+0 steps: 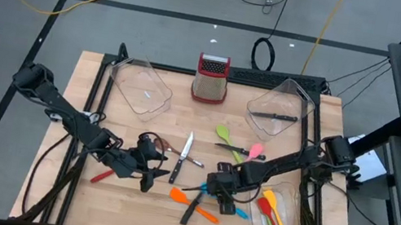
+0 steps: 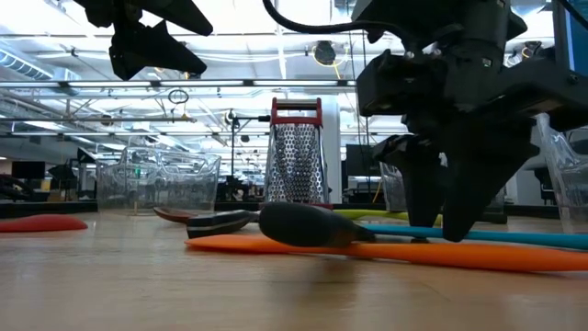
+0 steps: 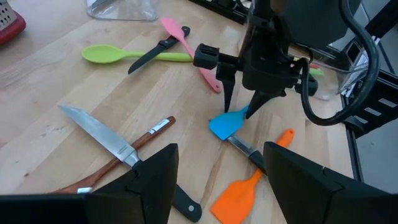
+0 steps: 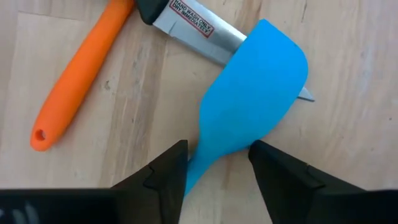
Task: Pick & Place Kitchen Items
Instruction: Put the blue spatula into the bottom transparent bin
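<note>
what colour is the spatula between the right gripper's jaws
Blue. The spatula shows best in the right wrist view, its neck between the right gripper's open jaws.

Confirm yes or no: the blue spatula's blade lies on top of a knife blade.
Yes: in the right wrist view the blue spatula overlaps the knife blade, whose tip pokes out beyond it.

Between my right pincer's (image 4: 214, 163) parted fingers: blue spatula (image 4: 249, 99) flat on the desk, blade overlapping a black-handled knife (image 4: 196, 28); orange spatula (image 3: 239, 196) beside; green spoon (image 3: 124, 55), pink spatula (image 3: 186, 46) farther off.
</note>
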You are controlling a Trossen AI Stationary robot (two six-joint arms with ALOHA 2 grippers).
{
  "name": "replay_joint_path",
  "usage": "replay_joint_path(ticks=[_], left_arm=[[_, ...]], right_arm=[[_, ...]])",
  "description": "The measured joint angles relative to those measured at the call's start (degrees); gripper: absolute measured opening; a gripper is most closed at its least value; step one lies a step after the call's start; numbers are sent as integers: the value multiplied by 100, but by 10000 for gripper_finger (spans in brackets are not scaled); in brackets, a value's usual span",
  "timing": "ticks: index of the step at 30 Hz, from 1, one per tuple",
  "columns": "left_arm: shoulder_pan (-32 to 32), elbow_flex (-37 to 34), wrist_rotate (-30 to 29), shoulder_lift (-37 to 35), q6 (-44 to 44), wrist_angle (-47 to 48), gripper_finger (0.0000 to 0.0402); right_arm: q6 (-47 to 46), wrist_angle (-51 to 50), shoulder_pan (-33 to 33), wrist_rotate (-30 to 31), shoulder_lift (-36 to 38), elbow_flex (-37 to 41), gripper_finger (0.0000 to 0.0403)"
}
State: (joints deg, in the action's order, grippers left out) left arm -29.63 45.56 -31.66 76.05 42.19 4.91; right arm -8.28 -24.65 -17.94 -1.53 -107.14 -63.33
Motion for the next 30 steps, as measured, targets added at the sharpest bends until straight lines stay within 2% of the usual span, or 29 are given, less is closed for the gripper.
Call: replay_joint_path(ticks=[13, 19, 23, 30], left_arm=[[0, 0, 0, 0, 9, -6, 241], [0, 0, 0, 0, 9, -2, 241], [0, 0, 0, 0, 7, -4, 241], [0, 0, 4, 0, -7, -21, 241]], right_arm=[[-456, -178, -17, -1, -176, -7, 65], [-675, -584, -13, -15, -175, -388, 22], [-493, -757, -11, -19, -16, -700, 2], [-412, -931, 101, 66, 101, -902, 2]])
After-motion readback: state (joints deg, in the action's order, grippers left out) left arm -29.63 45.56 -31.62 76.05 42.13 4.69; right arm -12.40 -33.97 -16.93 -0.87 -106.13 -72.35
